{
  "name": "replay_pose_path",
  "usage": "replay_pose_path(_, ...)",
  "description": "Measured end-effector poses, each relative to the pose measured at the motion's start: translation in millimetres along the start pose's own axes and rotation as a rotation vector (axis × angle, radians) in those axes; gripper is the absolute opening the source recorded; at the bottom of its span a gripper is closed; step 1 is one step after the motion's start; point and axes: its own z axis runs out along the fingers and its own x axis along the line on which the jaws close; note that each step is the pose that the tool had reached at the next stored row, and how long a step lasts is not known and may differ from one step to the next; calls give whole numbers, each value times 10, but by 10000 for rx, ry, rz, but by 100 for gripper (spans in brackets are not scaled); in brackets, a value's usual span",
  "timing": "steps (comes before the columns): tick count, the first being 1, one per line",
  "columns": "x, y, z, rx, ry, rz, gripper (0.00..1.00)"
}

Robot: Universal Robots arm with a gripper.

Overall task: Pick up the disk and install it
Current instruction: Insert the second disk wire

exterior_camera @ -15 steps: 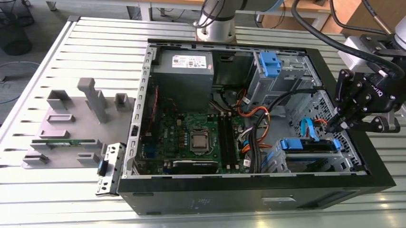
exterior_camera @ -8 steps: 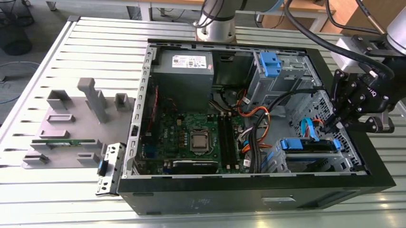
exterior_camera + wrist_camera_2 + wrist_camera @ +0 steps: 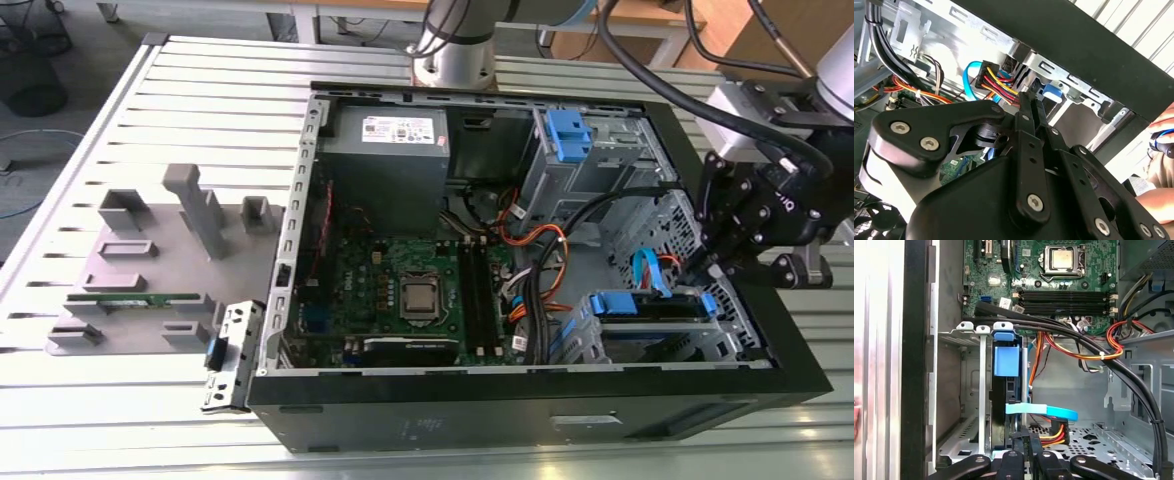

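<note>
Exterior view: disk (image 3: 650, 306) sits in the drive bay of the PC case (image 3: 534, 410), long axis along the case's near wall, blue handle toward the motherboard (image 3: 414, 280). Gripper (image 3: 699, 272) just above its far end, fingers (image 3: 1026, 450) pressed together, clenched w/ nothing between.

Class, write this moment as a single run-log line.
stage: disk seated in lower bay | gripper: shut, at its rear edge by the cables | case: open
</note>
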Motion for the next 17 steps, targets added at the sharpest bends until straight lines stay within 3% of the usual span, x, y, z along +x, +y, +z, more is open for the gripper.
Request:
replay_pose_path(8, 79, 18, 3, 7, 27, -1, 16)
replay_pose_path(17, 105, 18, 41, -27, 42, 0, 16)
